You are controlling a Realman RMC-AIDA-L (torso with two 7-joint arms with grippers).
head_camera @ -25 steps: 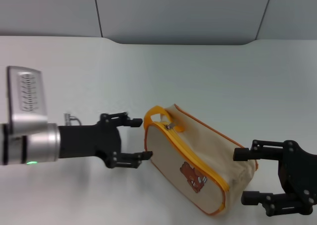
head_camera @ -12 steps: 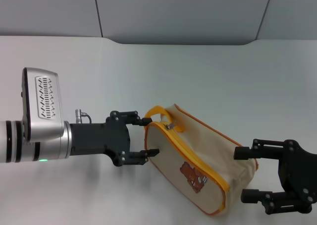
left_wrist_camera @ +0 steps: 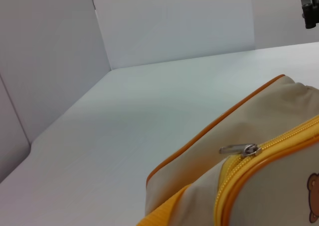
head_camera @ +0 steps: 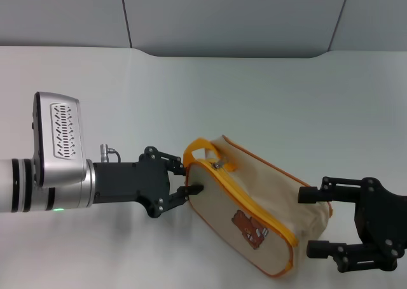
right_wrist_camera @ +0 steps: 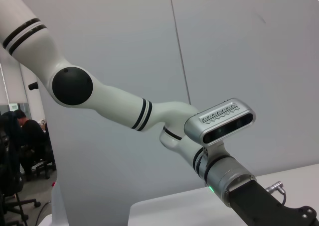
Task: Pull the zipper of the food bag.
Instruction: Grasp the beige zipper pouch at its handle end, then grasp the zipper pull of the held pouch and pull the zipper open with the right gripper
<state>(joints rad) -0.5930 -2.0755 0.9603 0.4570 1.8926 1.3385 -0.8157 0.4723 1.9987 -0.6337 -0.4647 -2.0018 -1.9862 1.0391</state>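
Note:
The beige food bag (head_camera: 267,187) lies on its side on the white table, with its bear picture (head_camera: 249,228) facing up and its orange loop handle (head_camera: 203,146) at its left end. The orange zipper (head_camera: 262,211) runs along the bag, and its silver pull tab (head_camera: 217,165) sits near the handle. The tab also shows in the left wrist view (left_wrist_camera: 239,149). My left gripper (head_camera: 189,180) has closed in on the bag's left end, just below the handle. My right gripper (head_camera: 311,222) is open, with one finger on each side of the bag's right end.
The white table (head_camera: 286,98) stretches back to grey wall panels (head_camera: 229,15). The right wrist view shows only my left arm and its wrist camera (right_wrist_camera: 222,121), not the bag.
My left gripper has moved right to the bag's left end and its fingers have closed in from wide open. The right gripper and the bag have barely moved.

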